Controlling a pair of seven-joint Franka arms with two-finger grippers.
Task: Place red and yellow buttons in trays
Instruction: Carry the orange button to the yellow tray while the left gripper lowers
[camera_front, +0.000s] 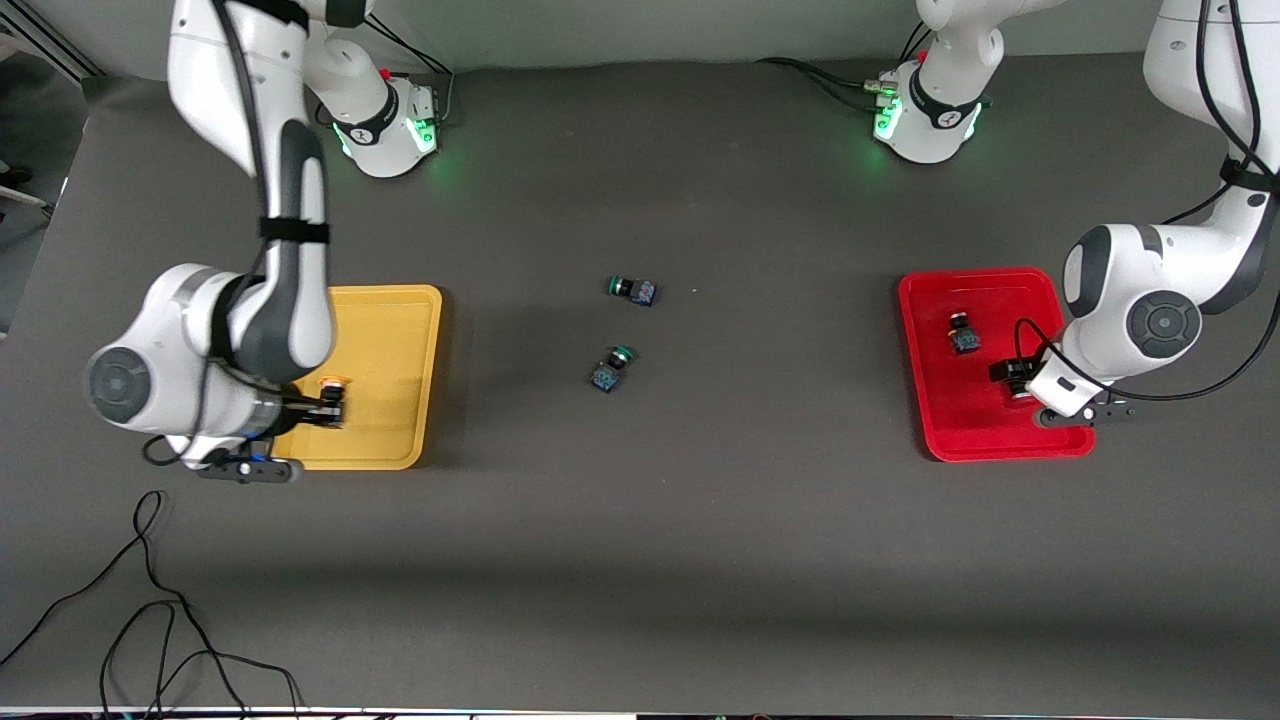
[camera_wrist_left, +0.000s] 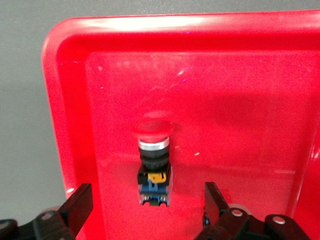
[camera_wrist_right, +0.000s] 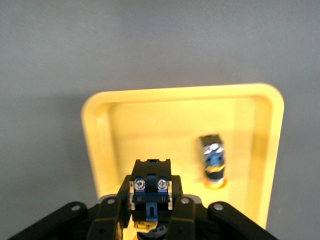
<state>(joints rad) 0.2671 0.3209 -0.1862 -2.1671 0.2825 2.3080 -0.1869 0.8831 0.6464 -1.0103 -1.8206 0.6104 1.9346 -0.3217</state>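
Note:
My right gripper hangs over the yellow tray and is shut on a yellow-capped button. The button's dark blue body with two screws sticks out between the fingers. A second yellow-capped button lies on that tray's floor; its orange cap shows in the front view. My left gripper is low over the red tray and open. A red-capped button lies on the tray floor between its fingers. A red-capped button lies in that tray beside the gripper.
Two green-capped buttons lie on the dark table midway between the trays. Loose black cables lie by the table's edge nearest the front camera, at the right arm's end.

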